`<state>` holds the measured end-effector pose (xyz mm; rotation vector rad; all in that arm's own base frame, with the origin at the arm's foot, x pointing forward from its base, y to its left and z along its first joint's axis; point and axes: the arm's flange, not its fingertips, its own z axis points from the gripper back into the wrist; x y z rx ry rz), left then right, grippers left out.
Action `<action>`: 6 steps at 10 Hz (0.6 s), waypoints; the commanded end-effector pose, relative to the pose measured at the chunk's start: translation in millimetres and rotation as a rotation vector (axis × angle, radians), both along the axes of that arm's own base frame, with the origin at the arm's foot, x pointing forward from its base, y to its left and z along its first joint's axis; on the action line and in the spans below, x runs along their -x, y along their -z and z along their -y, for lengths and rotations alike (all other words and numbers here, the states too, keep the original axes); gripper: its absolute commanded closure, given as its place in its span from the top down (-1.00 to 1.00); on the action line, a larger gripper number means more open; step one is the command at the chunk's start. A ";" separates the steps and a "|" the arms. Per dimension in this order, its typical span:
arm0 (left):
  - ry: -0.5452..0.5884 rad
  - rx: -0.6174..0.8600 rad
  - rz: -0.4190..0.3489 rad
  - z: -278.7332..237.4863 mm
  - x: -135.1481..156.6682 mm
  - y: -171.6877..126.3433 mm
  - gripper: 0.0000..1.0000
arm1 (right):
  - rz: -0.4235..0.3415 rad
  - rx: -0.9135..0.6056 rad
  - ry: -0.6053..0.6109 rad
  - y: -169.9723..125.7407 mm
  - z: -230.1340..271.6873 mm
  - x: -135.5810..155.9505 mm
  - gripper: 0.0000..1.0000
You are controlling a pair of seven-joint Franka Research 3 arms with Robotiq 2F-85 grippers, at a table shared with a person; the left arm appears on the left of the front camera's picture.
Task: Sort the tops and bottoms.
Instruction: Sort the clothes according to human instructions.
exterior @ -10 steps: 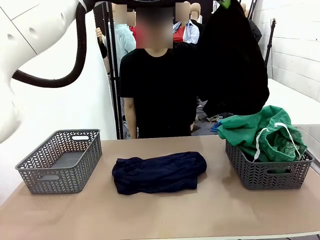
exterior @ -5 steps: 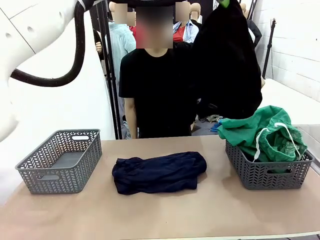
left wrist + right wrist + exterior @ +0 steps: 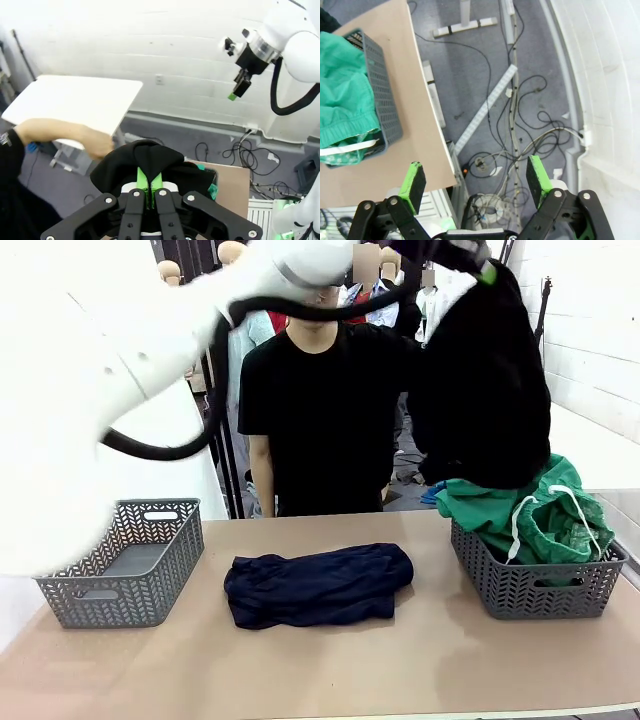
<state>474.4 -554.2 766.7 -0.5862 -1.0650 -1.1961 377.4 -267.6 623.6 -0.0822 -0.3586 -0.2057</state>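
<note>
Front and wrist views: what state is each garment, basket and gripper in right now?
Left gripper: shut on black garment, holding it up above the table.
Right gripper: open, empty.
Green bottoms: heaped in right basket.
Left basket: no clothes inside.
Navy garment: crumpled on table.
</note>
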 end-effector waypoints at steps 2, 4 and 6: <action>0.137 0.083 0.005 117.0 -75.1 -35.7 -1.00 | -0.010 0.008 -0.008 2.4 -0.9 2.5 1.00; 0.176 0.115 -0.005 149.5 -91.9 -2.4 -1.00 | -0.010 0.008 -0.008 2.4 -0.9 2.5 1.00; 0.202 0.114 -0.098 158.2 -102.5 45.1 -1.00 | -0.010 0.008 -0.008 2.4 -0.9 2.5 1.00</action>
